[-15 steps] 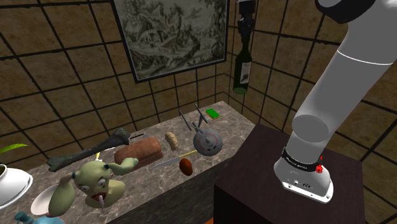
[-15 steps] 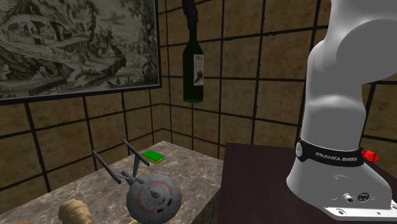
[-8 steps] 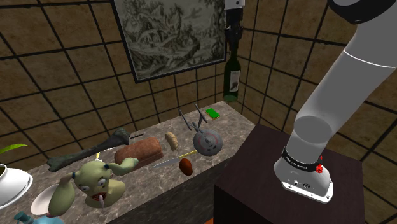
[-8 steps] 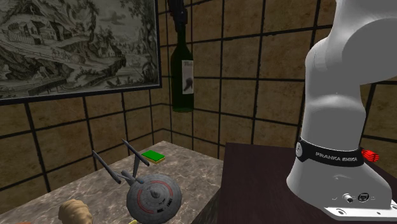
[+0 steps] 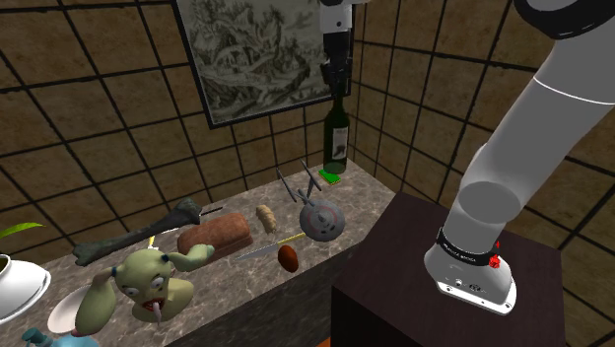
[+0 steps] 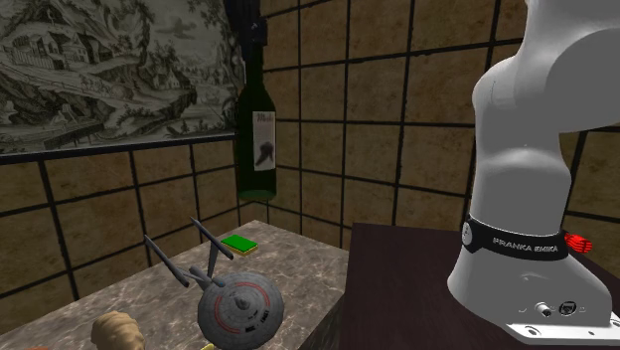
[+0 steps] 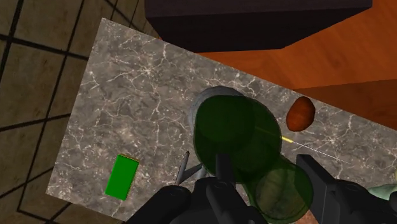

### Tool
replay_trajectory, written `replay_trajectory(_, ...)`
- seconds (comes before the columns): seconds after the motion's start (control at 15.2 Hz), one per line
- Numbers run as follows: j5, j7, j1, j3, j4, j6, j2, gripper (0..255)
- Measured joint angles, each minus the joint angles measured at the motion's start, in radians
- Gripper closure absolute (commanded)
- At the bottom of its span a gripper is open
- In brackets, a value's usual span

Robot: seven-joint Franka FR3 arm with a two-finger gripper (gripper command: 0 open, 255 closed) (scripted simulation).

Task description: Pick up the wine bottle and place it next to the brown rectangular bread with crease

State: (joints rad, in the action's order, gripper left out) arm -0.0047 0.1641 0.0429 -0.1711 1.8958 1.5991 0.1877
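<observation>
The wine bottle (image 5: 337, 139), dark green with a pale label, hangs upright in the air above the far end of the marble counter (image 5: 246, 271). My gripper (image 5: 336, 81) is shut on its neck from above. In the second exterior view the wine bottle (image 6: 256, 139) hangs below my gripper (image 6: 255, 38), in front of the picture's edge. Seen down the gripper (image 7: 254, 186), the wine bottle (image 7: 236, 135) covers part of the grey spaceship model. The brown rectangular bread (image 5: 214, 235) with a crease lies mid-counter, to the shoulder view's left of the bottle.
A spaceship model (image 5: 318, 218) and a green card (image 5: 329, 177) lie under the bottle. A brown egg-shaped thing (image 5: 288, 257), a ginger-like piece (image 5: 265, 214), a bone (image 5: 128, 233) and a green creature (image 5: 148, 281) surround the bread. The dark stand (image 5: 434, 286) is at lower right.
My gripper has carried the bottle toward the shoulder view's left and lower, from in front of the tiled wall to above the counter's far end.
</observation>
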Motion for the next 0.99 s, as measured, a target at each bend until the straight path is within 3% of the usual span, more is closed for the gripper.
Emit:
replay_trajectory(0.59, 0.046, -0.196, -0.090, 0.118, 0.036, 0.094, -0.052, 255)
replay_trajectory(0.99, 0.067, -0.309, -0.146, 0.182, -0.007, 0.155, -0.151, 255)
